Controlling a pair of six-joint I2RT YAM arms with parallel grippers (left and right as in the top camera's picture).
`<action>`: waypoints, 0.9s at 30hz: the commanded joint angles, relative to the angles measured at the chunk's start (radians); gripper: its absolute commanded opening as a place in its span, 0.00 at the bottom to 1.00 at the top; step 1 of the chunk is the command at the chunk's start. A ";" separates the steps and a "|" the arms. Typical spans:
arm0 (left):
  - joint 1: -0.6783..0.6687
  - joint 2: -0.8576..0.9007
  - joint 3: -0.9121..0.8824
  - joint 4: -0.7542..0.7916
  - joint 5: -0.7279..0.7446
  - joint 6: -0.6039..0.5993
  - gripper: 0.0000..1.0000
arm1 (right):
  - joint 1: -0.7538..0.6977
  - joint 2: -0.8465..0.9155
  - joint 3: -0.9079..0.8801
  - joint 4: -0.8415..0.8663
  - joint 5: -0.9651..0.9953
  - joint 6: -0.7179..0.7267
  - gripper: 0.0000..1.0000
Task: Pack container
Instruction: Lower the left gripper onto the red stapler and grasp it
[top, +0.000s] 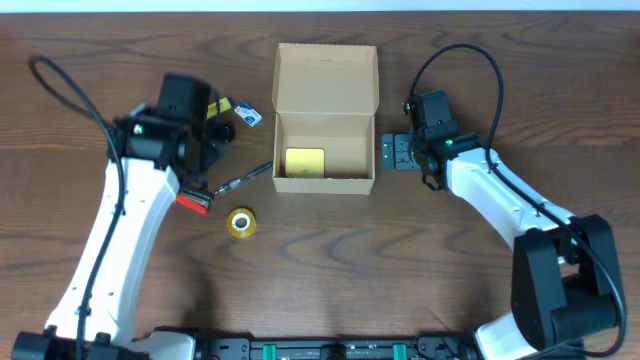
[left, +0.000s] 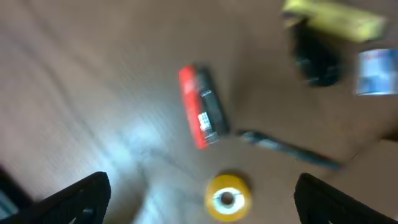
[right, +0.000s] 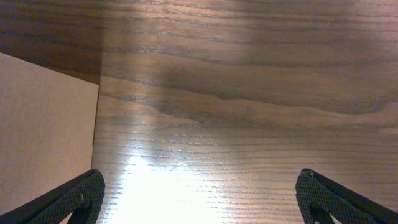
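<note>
The container (top: 325, 150), a tan cardboard box, stands at the table's middle with its flap lid (top: 327, 75) open toward the back. A yellow pad (top: 305, 162) lies inside at the left. My left gripper (top: 212, 150) hangs open to the left of the box, over loose items. In the left wrist view, which is blurred, its fingers (left: 81, 199) stand wide apart above a yellow tape roll (left: 227, 196), a red-and-black item (left: 202, 106) and a pen (left: 286, 148). My right gripper (top: 393, 153) is open and empty beside the box's right wall (right: 43, 124).
Left of the box lie the pen (top: 245, 177), the red-and-black item (top: 193, 201), the tape roll (top: 240, 222), a small blue packet (top: 249, 116) and a yellow-and-black item (top: 218, 106). Bare wooden table (right: 249, 93) lies under the right gripper (right: 202, 199).
</note>
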 joint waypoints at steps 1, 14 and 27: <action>0.037 -0.027 -0.090 -0.001 0.036 -0.106 0.95 | -0.009 0.008 -0.003 -0.001 0.000 0.011 0.99; 0.128 -0.027 -0.360 0.356 0.145 -0.290 0.95 | -0.009 0.008 -0.003 -0.001 0.000 0.011 0.99; 0.169 0.143 -0.435 0.609 0.116 -0.314 0.95 | -0.009 0.008 -0.003 -0.001 0.000 0.011 0.99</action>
